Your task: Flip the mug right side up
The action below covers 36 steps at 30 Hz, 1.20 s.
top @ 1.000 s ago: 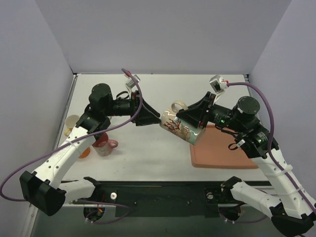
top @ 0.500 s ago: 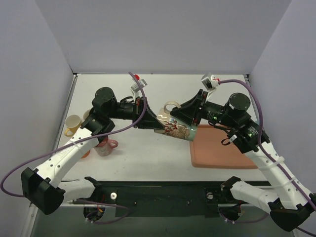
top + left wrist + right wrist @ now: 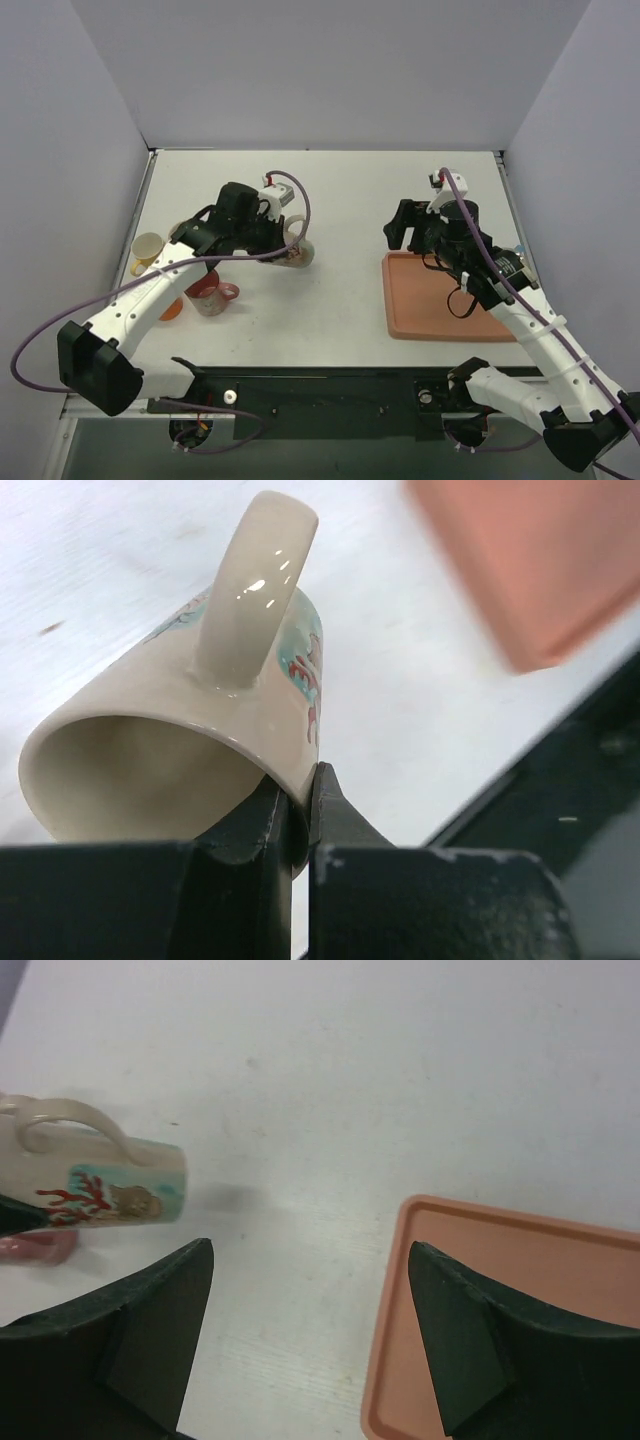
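Observation:
The mug (image 3: 297, 252) is cream with a red coral picture. It hangs on its side, handle up, left of the table's middle. My left gripper (image 3: 277, 244) is shut on its rim: one finger sits inside the mouth, the other outside. In the left wrist view the mug (image 3: 190, 710) fills the upper left, pinched at the left gripper (image 3: 305, 782). My right gripper (image 3: 400, 228) stands open and empty over the left edge of the tray. In the right wrist view the mug (image 3: 110, 1185) shows at far left, well clear of the right gripper (image 3: 310, 1250).
A salmon tray (image 3: 445, 300) lies on the right of the table and shows again as the tray (image 3: 520, 1300). A red mug (image 3: 210, 295), a yellow cup (image 3: 147, 248) and an orange object (image 3: 172, 308) stand at the left edge.
The right gripper opened, let go of the mug and drew back to the right. The left gripper shut on the rim and carried the mug left and lower.

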### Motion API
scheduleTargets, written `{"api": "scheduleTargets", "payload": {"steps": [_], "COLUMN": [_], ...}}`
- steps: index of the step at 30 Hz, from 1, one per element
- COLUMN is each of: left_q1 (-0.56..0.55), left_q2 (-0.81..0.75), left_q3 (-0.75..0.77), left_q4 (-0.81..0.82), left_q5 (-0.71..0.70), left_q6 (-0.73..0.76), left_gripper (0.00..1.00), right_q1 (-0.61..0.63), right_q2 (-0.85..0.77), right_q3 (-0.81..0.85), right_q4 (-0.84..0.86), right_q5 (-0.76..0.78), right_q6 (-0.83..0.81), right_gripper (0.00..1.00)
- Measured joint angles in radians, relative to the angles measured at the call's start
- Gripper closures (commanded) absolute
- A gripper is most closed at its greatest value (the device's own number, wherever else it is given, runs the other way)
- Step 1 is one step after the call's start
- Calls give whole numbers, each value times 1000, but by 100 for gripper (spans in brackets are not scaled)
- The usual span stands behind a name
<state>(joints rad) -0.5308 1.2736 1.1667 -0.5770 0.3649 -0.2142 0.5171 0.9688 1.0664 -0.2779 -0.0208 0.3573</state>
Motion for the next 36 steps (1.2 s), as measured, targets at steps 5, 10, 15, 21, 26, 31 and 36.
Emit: {"api": "scheduleTargets", "payload": {"steps": [5,10,15,21,26,31,36], "left_q1": [1,11,31,57,70,78,83], "left_q2": [101,189,271,341,367,371,369], "left_q3": [58,60,61,134,166,201,257], "left_q4": [-169,-195,-206,-235,-257,-261,-277], "left_q5": [-298,-459,-492,-496,-487,-484,-467], "left_q6": [238,383,438,471,488,515,537], "left_gripper": [100,100,100,97,55,51,49], "right_q1": [0,-16,-132,-331,-513,-782,-979], "right_q2": [2,2,2,2,3,24,124], "right_q3": [-21,-27,-14,31,78,82,83], "right_q4": [-87,-135,-225,-352,-458,-505,-512], "right_q5": [150,239,324,381,397,364,291], "right_q6": [1,21,117,223,274,301,321], "right_gripper": [23,8,5,0,0,1,4]}}
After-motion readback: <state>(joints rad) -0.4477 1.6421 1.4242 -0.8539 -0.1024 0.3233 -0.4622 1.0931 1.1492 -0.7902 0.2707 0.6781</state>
